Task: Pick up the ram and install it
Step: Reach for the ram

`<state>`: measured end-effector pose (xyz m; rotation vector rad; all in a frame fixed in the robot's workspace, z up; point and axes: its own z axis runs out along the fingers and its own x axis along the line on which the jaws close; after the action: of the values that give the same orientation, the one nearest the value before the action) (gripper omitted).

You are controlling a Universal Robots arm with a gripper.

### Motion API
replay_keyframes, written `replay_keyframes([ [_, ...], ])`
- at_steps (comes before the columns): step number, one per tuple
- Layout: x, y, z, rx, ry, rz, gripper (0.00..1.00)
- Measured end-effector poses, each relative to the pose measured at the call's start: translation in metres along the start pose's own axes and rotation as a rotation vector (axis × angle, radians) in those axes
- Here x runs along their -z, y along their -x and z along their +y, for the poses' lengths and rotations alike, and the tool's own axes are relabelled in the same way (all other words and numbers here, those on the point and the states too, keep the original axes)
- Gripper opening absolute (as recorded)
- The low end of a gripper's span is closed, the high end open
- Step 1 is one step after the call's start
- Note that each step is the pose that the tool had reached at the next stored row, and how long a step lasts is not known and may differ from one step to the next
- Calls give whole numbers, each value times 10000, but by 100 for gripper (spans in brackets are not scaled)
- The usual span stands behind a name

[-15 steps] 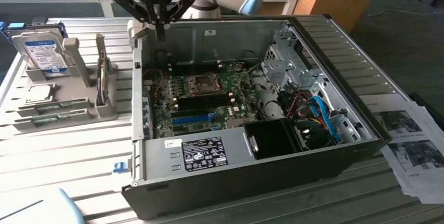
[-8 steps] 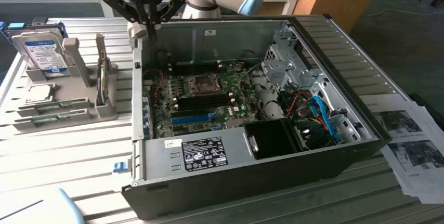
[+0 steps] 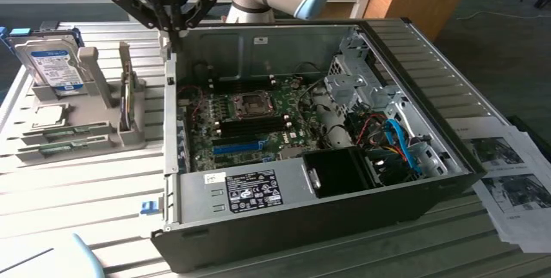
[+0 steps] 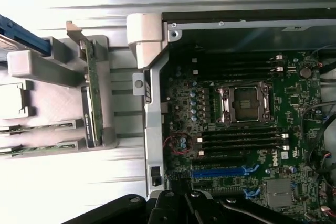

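Two green ram sticks [image 3: 62, 132] stand on edge in the low front slots of a grey holder [image 3: 95, 126] at the exterior view's left; the wrist view catches them as thin green strips [image 4: 37, 127]. My gripper [image 3: 175, 28] hangs high over the open computer case's [image 3: 448, 162] wall on the holder side, well behind the sticks. Its dark fingers [image 4: 173, 205] look shut with nothing between them. The motherboard's black memory slots [image 4: 241, 140] lie beside the processor socket [image 4: 244, 102].
A silver hard drive [image 3: 51, 64] stands at the holder's back, with a tall green card [image 4: 90, 98] upright on edge beside it. A bright-blue slot [image 3: 239, 146] sits on the motherboard. Drive cages and cables [image 3: 391, 139] crowd the case's far side. Printed sheets [image 3: 508, 181] lie at the exterior view's right.
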<state>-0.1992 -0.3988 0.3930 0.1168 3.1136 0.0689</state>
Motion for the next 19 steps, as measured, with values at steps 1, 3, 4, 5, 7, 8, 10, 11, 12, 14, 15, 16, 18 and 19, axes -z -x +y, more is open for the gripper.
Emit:
replay_keyframes([
  [1,1,-24,-2,1,-1,0,9],
  [3,2,-77,-6,2,0,0,9],
  [4,2,-104,-8,2,0,0,9],
  [5,3,-133,-10,1,-1,0,9],
  [7,4,-197,-15,-1,0,0,9],
  [8,5,-228,-17,1,-1,0,9],
  [10,7,-291,-22,2,0,0,9],
  [11,7,-323,-25,1,0,0,9],
  [12,8,-353,-27,0,0,0,9],
  [14,9,-414,-31,0,0,0,9],
  [15,9,-443,-33,1,0,0,9],
  [16,10,-470,-35,1,0,0,9],
  [18,11,-524,-40,1,-1,1,9],
  [19,12,-549,-41,0,-1,0,9],
])
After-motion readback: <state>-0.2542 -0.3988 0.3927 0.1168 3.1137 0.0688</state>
